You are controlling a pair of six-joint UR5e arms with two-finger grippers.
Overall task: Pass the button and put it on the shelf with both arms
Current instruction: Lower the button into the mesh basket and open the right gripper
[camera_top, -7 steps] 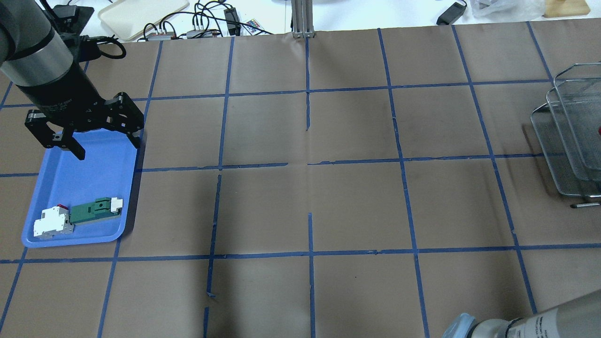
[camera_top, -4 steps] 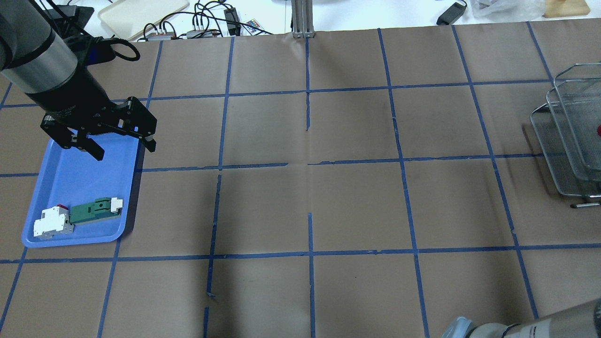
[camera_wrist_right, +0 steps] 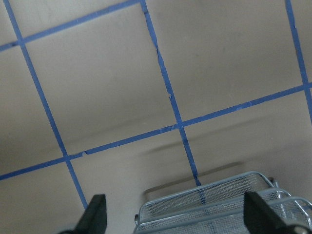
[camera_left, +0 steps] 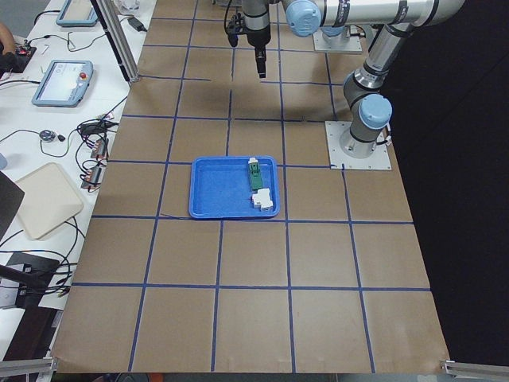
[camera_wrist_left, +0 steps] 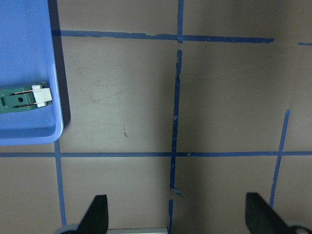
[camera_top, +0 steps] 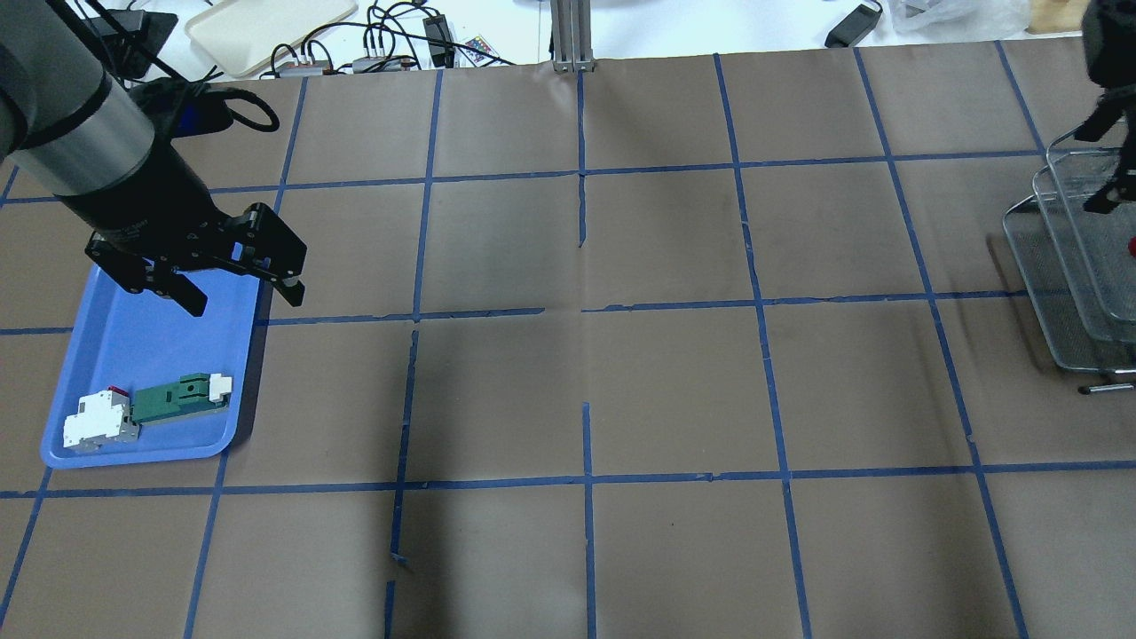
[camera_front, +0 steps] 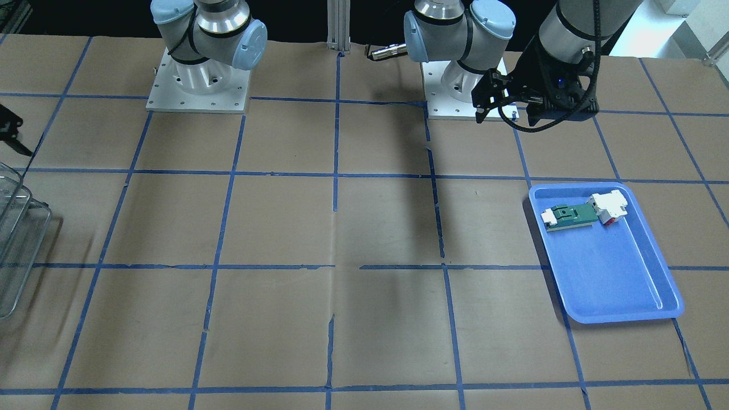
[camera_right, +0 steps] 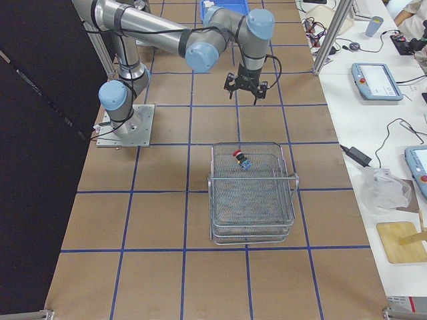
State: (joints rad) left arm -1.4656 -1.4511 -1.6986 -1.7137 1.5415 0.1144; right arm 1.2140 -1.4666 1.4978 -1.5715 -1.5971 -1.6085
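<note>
The button (camera_right: 239, 159), with its red cap, lies on the top tier of the wire shelf (camera_right: 253, 200). In the overhead view only its red cap (camera_top: 1132, 244) shows, at the right edge, on the shelf (camera_top: 1056, 293). My right gripper (camera_right: 243, 98) is open and empty. It hangs in the air beside the shelf and apart from it, also seen overhead (camera_top: 1092, 173) and in its wrist view (camera_wrist_right: 178, 219). My left gripper (camera_top: 247, 302) is open and empty, high over the inner far corner of the blue tray (camera_top: 151, 346), also seen from the front (camera_front: 506, 117).
The blue tray (camera_front: 615, 279) holds a green-and-white flat part (camera_top: 182, 398) and a white block with red (camera_top: 99, 420) at its near end. Cables and a cream tray (camera_top: 266, 27) lie beyond the table's far edge, beside a metal post (camera_top: 572, 35).
My left gripper has shifted right, toward the tray's inner edge, still open. My right gripper has come into view at the top right by the shelf. The right arm has left the bottom right corner.
</note>
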